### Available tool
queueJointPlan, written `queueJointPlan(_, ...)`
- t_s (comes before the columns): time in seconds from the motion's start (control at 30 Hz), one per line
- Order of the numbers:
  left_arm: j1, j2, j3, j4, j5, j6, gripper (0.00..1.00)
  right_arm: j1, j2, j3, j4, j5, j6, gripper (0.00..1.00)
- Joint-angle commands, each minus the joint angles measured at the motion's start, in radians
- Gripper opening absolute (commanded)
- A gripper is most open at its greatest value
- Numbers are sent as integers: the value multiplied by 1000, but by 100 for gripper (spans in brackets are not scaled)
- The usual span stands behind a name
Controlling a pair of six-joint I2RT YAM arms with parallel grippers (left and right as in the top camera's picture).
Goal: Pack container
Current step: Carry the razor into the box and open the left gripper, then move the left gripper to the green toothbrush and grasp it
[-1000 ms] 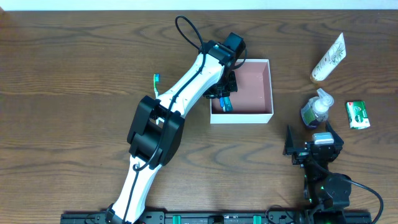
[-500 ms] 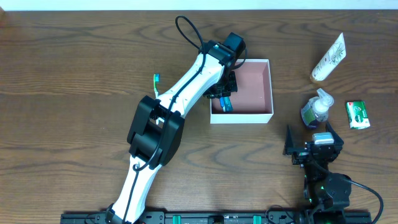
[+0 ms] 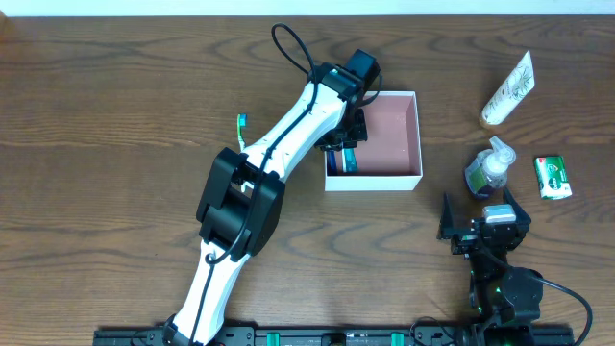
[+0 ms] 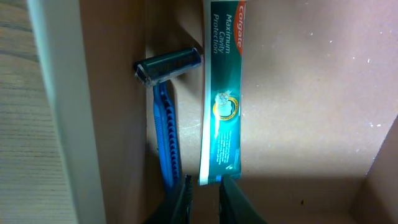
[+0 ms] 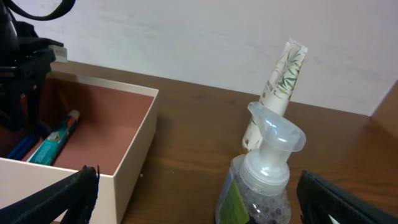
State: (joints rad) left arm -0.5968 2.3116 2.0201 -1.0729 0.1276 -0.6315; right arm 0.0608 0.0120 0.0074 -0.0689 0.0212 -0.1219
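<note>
Across brown wooden table (image 3: 115,96), white-and-black left arm (image 3: 288,125) reaches into square shallow white-walled container with pink-brown inside (image 3: 392,135), sitting centre-far. Right gripper (image 3: 480,216) sits near right, jaws wide, holding nothing. Left gripper (image 4: 205,196) jaws narrow, right at crimped end of teal toothpaste tube (image 4: 221,106) lying along container's left side; grip unclear. Blue plastic razor (image 4: 165,130) lies just left of tube, by the wall.
</note>
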Motion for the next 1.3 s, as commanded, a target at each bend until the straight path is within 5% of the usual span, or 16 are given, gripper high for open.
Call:
queueJointPlan(0.0,30,-23,7,-3,8,6,17,-10,-6,-2,-3,-3,-14,99)
queueJointPlan(0.63,222,-359,71,54,18,131,25,-10,-6,-2,-3,-3,-14,99)
queueJointPlan(0.87,252,-315,-5,-119,-166,130,25,-10,-6,-2,-3,-3,-14,99)
queueJointPlan(1.27,327,-181,-173,-124,-161,111,27,-10,-6,-2,-3,-3,-14,99)
